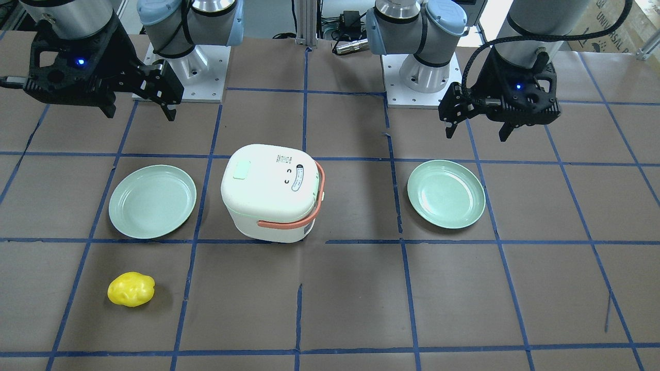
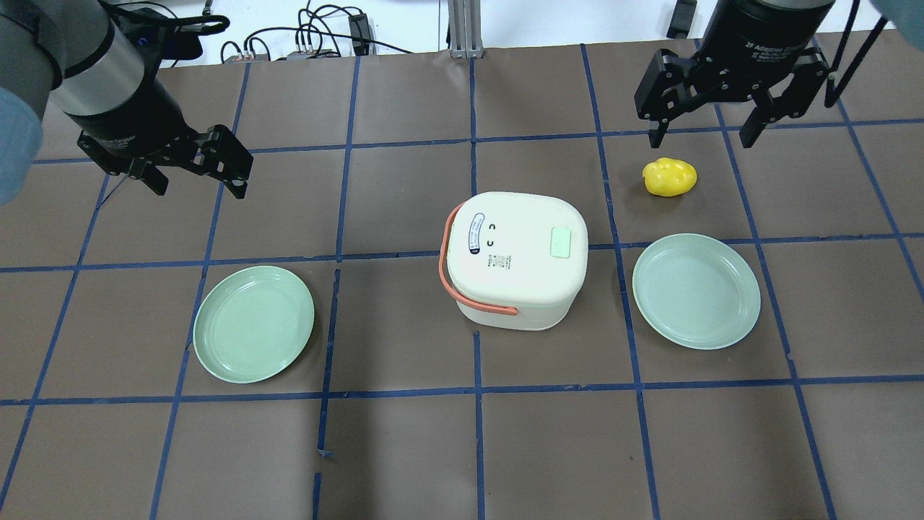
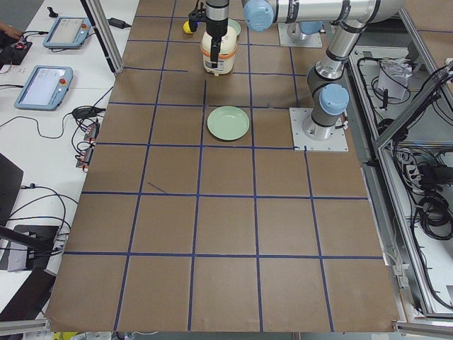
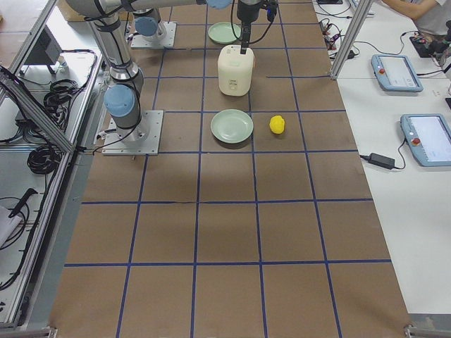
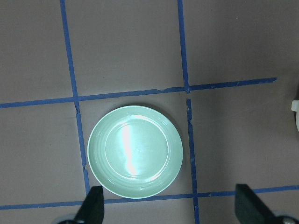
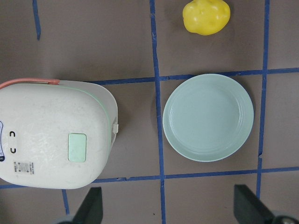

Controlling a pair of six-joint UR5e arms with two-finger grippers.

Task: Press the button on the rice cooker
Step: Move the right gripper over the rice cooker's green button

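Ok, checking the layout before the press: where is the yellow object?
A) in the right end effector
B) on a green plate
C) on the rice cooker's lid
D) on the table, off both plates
D: the yellow object lies on the brown table, apart from the nearest plate.

A pale green round plate (image 5: pixel 135 151) lies flat on the brown worktop (image 5: pixel 233 46), which blue tape lines (image 5: pixel 126 95) divide into squares. The plate's lower rim reaches one tape line. The left gripper's (image 5: pixel 168 189) two dark fingers (image 5: pixel 93 207) stand wide apart at the bottom edge. A white rounded sliver (image 5: pixel 295 116) shows at the right edge.
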